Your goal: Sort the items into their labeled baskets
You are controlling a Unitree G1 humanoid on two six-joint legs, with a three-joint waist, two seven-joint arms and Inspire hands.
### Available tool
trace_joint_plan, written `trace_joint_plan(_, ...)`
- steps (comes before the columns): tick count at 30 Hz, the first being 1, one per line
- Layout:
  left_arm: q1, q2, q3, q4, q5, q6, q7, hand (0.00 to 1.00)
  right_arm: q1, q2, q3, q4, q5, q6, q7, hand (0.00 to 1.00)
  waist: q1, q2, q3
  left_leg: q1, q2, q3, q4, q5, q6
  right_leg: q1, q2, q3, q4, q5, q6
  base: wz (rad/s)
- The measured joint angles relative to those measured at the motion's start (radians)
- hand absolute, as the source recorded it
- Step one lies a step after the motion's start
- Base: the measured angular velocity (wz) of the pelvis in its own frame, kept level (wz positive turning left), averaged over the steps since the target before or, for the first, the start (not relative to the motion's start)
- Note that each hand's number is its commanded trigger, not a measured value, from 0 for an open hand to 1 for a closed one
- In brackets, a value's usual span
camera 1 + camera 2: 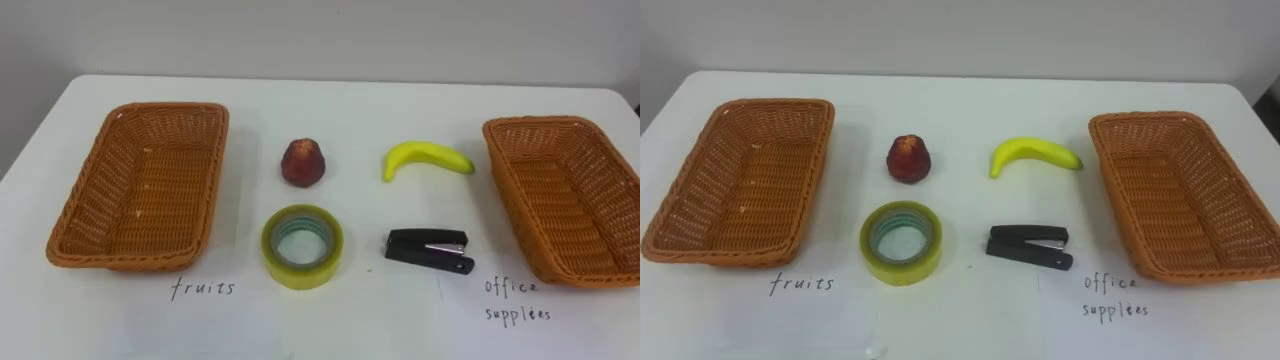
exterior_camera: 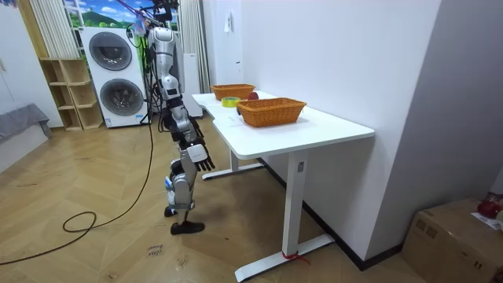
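Woven orange fruits basket [image 1: 140, 185] sits at nine o'clock on the white table [image 1: 350, 100], matching office-supplies basket [image 1: 560, 200] at three; red apple [image 1: 303, 162], yellow banana [image 1: 425, 158], yellow tape roll [image 1: 300, 272] and black stapler [image 1: 428, 250] lie between. Right hand [image 2: 203, 159] hangs, fingers relaxed.

Table [image 1: 350, 100]: white
Left end: left basket [image 1: 150, 190], wicker, empty
Right end: right basket [image 1: 565, 200], wicker, empty
Between, far row: red fruit [image 1: 303, 162], banana [image 1: 425, 158]
Between, near row: tape roll [image 1: 302, 246], black stapler [image 1: 428, 250]
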Motion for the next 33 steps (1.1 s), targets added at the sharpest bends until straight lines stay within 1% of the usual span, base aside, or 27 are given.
trace_joint_plan(5, 0.003, -0.001, 0.014, -0.002, 0.002, 0.000, 0.001, 0.00, 0.001, 0.001, -0.006, -0.002, -0.003, 0.001, 0.001, 0.00, 0.000, -0.002, -0.0007, 0.000, 0.000, 0.000, 0.000, 0.000, 0.000, 0.000, 0.000, 0.001, 0.000, 0.000, 0.000, 0.00)
trace_joint_plan(8, 0.004, -0.001, 0.016, -0.003, 0.002, 0.000, 0.015, 0.00, 0.001, 0.002, -0.007, 0.000, -0.004, 0.001, 0.001, 0.00, -0.001, -0.003, -0.0015, 0.000, 0.000, 0.000, 0.001, 0.000, 0.000, 0.000, -0.001, 0.001, 0.000, 0.000, 0.000, 0.00)
trace_joint_plan(13, 0.006, -0.001, 0.017, -0.002, 0.001, 0.000, 0.022, 0.00, 0.005, 0.007, -0.035, 0.002, -0.005, 0.003, 0.000, 0.00, -0.002, -0.009, -0.0040, 0.002, 0.000, 0.000, 0.004, 0.000, 0.000, 0.004, -0.008, 0.000, 0.000, 0.000, 0.000, 0.00)
trace_joint_plan(15, 0.008, -0.001, 0.019, -0.002, 0.001, 0.000, 0.022, 0.00, 0.005, 0.007, -0.038, 0.003, -0.004, 0.012, -0.001, 0.00, -0.002, -0.011, -0.0030, 0.007, 0.000, 0.000, 0.004, 0.000, 0.000, 0.008, -0.008, 0.000, 0.000, 0.000, 0.000, 0.00)
trace_joint_plan(16, 0.012, -0.001, 0.023, -0.002, 0.002, 0.000, 0.026, 0.00, 0.006, 0.008, -0.038, 0.003, -0.004, 0.016, -0.003, 0.00, -0.001, -0.011, -0.0012, 0.015, -0.001, 0.000, 0.003, 0.000, 0.000, 0.015, -0.008, 0.001, -0.001, 0.000, 0.001, 0.00)
trace_joint_plan(18, 0.016, -0.003, 0.034, 0.000, 0.007, 0.001, 0.038, 0.00, 0.004, 0.009, -0.044, 0.004, -0.002, 0.023, -0.004, 0.00, -0.001, -0.014, -0.0023, 0.023, -0.002, -0.001, 0.003, 0.000, 0.000, 0.018, -0.008, 0.001, -0.001, -0.003, 0.002, 0.00)
trace_joint_plan(20, 0.017, -0.001, 0.038, 0.000, 0.012, 0.001, 0.042, 0.00, 0.002, 0.008, -0.057, 0.015, 0.011, 0.023, -0.005, 0.00, -0.001, -0.017, 0.0000, 0.023, -0.002, -0.001, 0.002, 0.000, 0.000, 0.018, -0.008, 0.005, 0.000, -0.003, 0.002, 0.00)
trace_joint_plan(21, 0.021, -0.001, 0.048, 0.000, 0.012, 0.001, 0.043, 0.00, 0.003, 0.009, -0.071, 0.027, 0.021, 0.023, -0.008, 0.00, 0.000, -0.015, -0.0015, 0.023, -0.002, -0.002, 0.002, 0.000, 0.000, 0.018, -0.007, 0.004, 0.000, -0.003, 0.002, 0.00)
trace_joint_plan(23, 0.029, 0.000, 0.066, 0.000, 0.012, 0.001, 0.049, 0.00, 0.005, 0.009, -0.083, 0.041, 0.037, 0.026, -0.016, 0.00, -0.001, -0.015, -0.0018, 0.023, -0.002, -0.002, 0.001, 0.000, 0.000, 0.017, -0.004, 0.004, 0.000, -0.003, 0.002, 0.00)
trace_joint_plan(26, 0.043, 0.005, 0.081, -0.002, 0.014, 0.005, 0.067, 0.00, 0.004, 0.010, -0.132, 0.047, 0.057, 0.038, -0.041, 0.00, -0.019, -0.014, -0.0027, 0.019, -0.002, -0.008, 0.001, 0.000, 0.001, 0.016, -0.002, 0.003, 0.000, -0.003, 0.002, 0.05)
trace_joint_plan(28, 0.065, 0.006, 0.096, -0.001, 0.046, 0.016, 0.080, 0.00, 0.010, 0.010, -0.175, 0.053, 0.061, 0.044, -0.073, 0.00, -0.029, -0.015, -0.0048, 0.020, -0.002, -0.008, 0.000, 0.000, 0.001, 0.016, 0.000, 0.007, 0.001, -0.004, 0.002, 0.00)
trace_joint_plan(33, 0.079, 0.009, 0.122, -0.003, 0.116, 0.029, 0.091, 0.00, 0.039, 0.008, -0.257, 0.052, 0.071, 0.045, -0.113, 0.00, -0.040, -0.021, -0.0064, 0.020, -0.001, -0.006, 0.002, 0.000, 0.000, 0.016, -0.001, 0.007, 0.001, -0.004, 0.001, 0.00)
